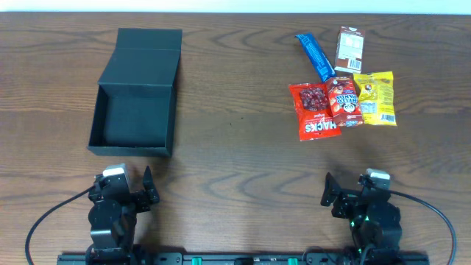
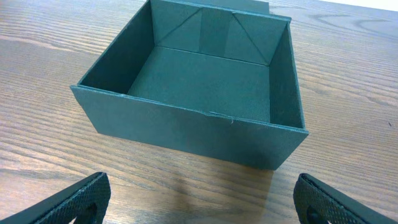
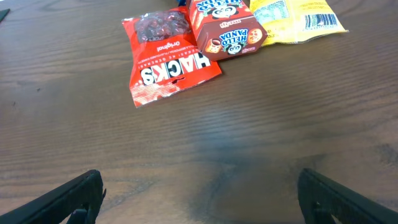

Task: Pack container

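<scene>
The container is a black square box, open and empty, its flap lid laid back, at the left of the table; the left wrist view shows its front wall. My left gripper is open and empty just in front of it. Snacks lie at the right: a red Hacks packet, a Hello Panda box, a yellow packet, a blue bar and a brown carton. My right gripper is open and empty in front of them.
The wooden table runs between the box and the snacks. The arm bases and cables sit along the front edge.
</scene>
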Robot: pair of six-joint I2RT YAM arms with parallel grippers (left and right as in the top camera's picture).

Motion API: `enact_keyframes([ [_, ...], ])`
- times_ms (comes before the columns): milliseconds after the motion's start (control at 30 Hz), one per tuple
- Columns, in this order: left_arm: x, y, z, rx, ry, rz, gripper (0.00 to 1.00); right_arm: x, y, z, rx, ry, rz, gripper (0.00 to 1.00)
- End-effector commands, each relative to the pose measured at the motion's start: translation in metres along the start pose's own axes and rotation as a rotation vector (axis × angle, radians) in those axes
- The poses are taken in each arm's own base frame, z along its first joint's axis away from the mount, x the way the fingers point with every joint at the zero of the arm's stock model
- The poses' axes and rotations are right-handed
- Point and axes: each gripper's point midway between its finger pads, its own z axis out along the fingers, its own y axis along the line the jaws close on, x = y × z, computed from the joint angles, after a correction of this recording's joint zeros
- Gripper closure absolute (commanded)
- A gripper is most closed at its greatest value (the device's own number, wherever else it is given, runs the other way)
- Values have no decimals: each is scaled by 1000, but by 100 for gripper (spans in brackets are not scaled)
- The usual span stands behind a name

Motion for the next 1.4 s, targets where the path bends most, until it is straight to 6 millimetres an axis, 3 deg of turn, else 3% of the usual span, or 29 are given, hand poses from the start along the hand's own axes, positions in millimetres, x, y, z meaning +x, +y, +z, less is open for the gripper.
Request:
enact_keyframes([
  [0,4,4,2,-17,4,-7,5,3,2,1,-10,6,8,1],
  [1200,4,4,2,-17,4,-7,5,3,2,1,-10,6,8,1],
  [1267,0,-5,2,31,-10,-57,5,3,2,1,-10,6,8,1],
  [1367,-1,-55,-7,327,55,-363,5,3,2,1,-10,6,8,1],
])
